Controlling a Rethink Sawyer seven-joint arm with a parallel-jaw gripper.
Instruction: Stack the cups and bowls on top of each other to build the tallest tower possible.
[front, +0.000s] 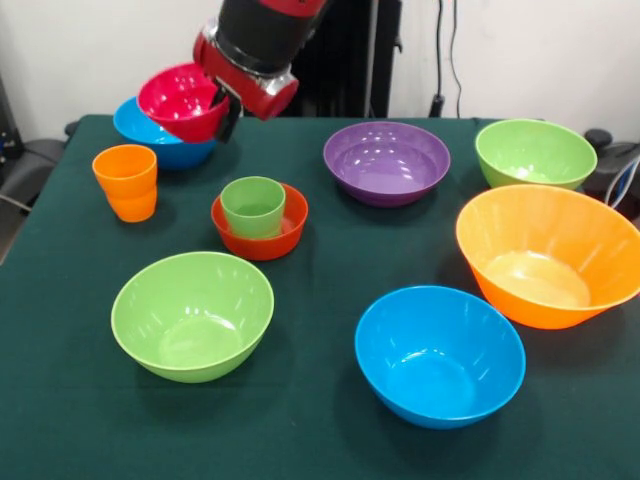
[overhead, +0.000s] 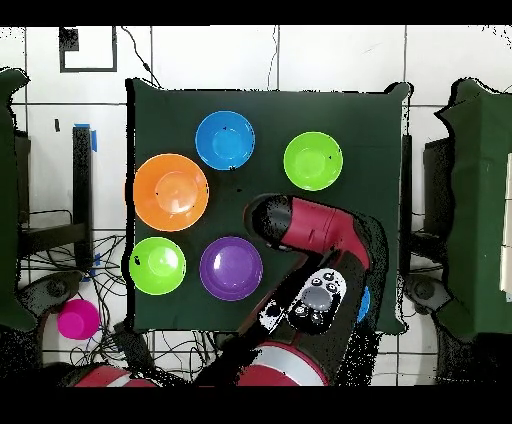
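The end effector hangs at the far corner of the tabletop, pinching the rim of a pink-red bowl. One finger shows inside the bowl and the other outside its wall, and the bowl hangs clear of the cloth, so the grip looks closed on it. The bowl is tilted, its mouth turned up and toward the camera, its axis leaning rather than upright. It sits just above a small blue bowl, which rests mouth-up on the cloth.

Near these stands an orange cup, upright. Further in, a light green cup stands mouth-up inside a red-orange bowl, the only stack so far. A purple bowl, a lime bowl, a large orange bowl, a bigger blue bowl and a second lime bowl lie apart, all mouth-up.

In the overhead view the arm covers the held bowl and both cups.

These pieces look light, stiff and glossy, so likely slippery; a rim pinch seems the practical hold, and the tilt should be levelled before release.
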